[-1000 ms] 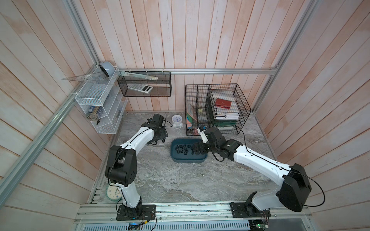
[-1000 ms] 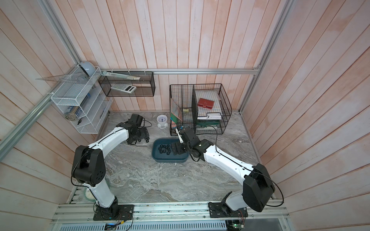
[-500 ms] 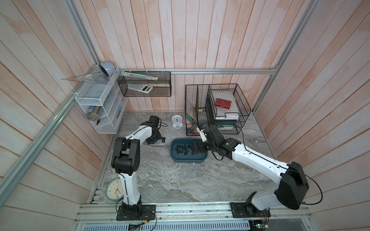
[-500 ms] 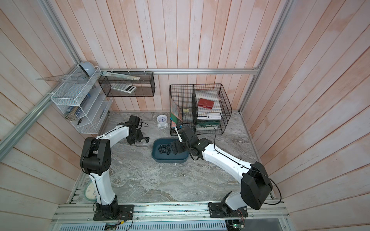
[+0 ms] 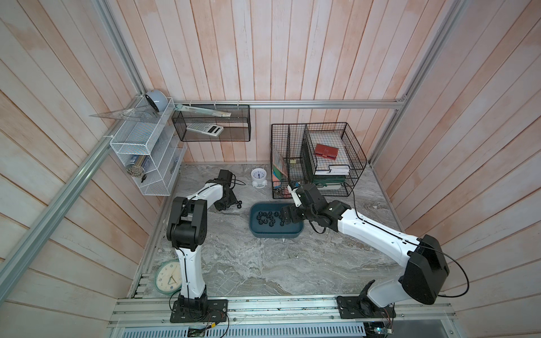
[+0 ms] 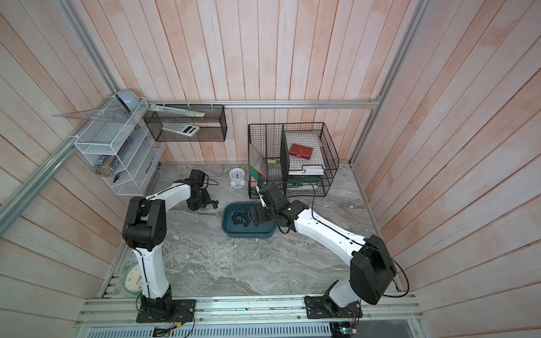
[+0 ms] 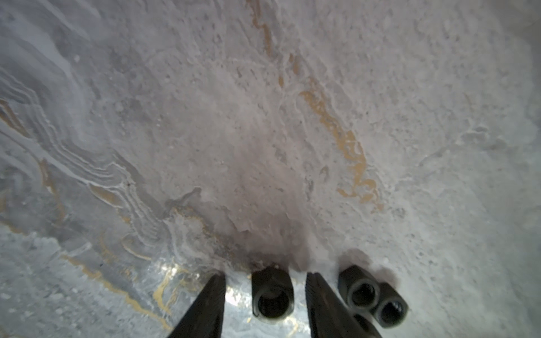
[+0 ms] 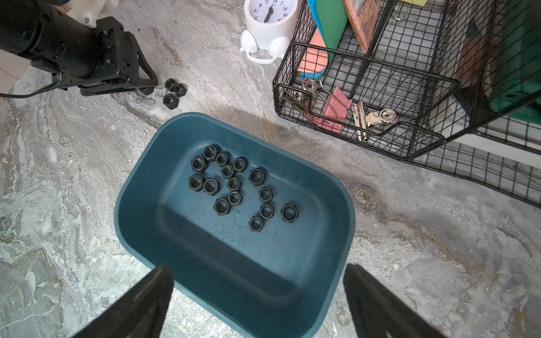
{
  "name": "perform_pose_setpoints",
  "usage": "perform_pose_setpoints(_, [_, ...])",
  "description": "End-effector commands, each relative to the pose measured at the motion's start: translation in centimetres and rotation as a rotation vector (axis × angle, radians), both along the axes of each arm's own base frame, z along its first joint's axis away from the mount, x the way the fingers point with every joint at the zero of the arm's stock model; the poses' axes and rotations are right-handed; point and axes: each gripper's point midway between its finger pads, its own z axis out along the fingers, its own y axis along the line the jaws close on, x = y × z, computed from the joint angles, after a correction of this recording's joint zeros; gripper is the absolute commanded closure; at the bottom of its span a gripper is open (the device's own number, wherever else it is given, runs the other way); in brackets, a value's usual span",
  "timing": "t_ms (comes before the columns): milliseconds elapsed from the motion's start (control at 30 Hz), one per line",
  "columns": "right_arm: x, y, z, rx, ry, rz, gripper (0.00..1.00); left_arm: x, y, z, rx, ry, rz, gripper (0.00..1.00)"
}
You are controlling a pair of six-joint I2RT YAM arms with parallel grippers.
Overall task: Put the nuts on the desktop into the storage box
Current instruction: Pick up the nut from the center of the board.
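Several black nuts [image 8: 234, 184] lie in the teal storage box [image 8: 349, 210], which sits mid-desktop in both top views [image 5: 275, 234] [image 6: 248, 234]. A few more nuts [image 5: 237, 204] [image 6: 214, 203] [image 8: 174, 90] rest on the grey marble desktop [image 5: 263, 263] left of the box. My left gripper [image 7: 265, 275] is down among them. One nut [image 7: 272, 295] lies flat between its fingers with a gap on each side, and two nuts [image 7: 361, 289] lie just outside one finger. My right gripper [image 8: 257, 267] hangs wide open over the box's right end [image 5: 285, 215], holding nothing.
A white alarm clock [image 5: 259, 178] stands behind the box. Black wire baskets [image 5: 319, 164] with books and binder clips [image 8: 336, 105] fill the back right. A white mesh rack [image 5: 146, 164] hangs on the left wall. A round clock [image 5: 168, 276] lies at the front left.
My left gripper has come down onto the desktop nuts and its jaws have narrowed around one nut. The right gripper has stayed open over the box.
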Motion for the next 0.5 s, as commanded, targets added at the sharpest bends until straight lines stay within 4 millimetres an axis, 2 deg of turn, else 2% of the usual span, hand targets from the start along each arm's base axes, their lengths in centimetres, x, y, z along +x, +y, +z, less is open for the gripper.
perform_pose_setpoints(0, [0.3,0.1,0.3,-0.025,-0.011,0.002,0.02,0.7,-0.2,-0.2,-0.016,-0.007,-0.011,0.50])
perform_pose_setpoints(100, [0.2,0.1,0.3,-0.025,-0.010,0.001,0.02,0.6,-0.3,-0.3,-0.020,-0.008,-0.012,0.53])
perform_pose_setpoints(167, [0.2,0.0,0.3,-0.026,-0.009,0.000,0.02,0.5,-0.4,-0.4,-0.023,-0.004,-0.015,0.61])
perform_pose_setpoints(233, [0.2,0.0,0.2,-0.026,-0.009,-0.001,0.02,0.5,-0.4,-0.4,-0.027,-0.003,-0.017,0.74])
perform_pose_setpoints(267, [0.2,0.0,0.3,-0.025,-0.008,-0.001,0.02,0.4,-0.4,-0.4,-0.028,-0.002,-0.015,0.76])
perform_pose_setpoints(467, [0.1,-0.2,0.2,-0.023,-0.009,-0.011,0.02,0.2,-0.4,1.2,-0.033,-0.028,-0.016,0.76])
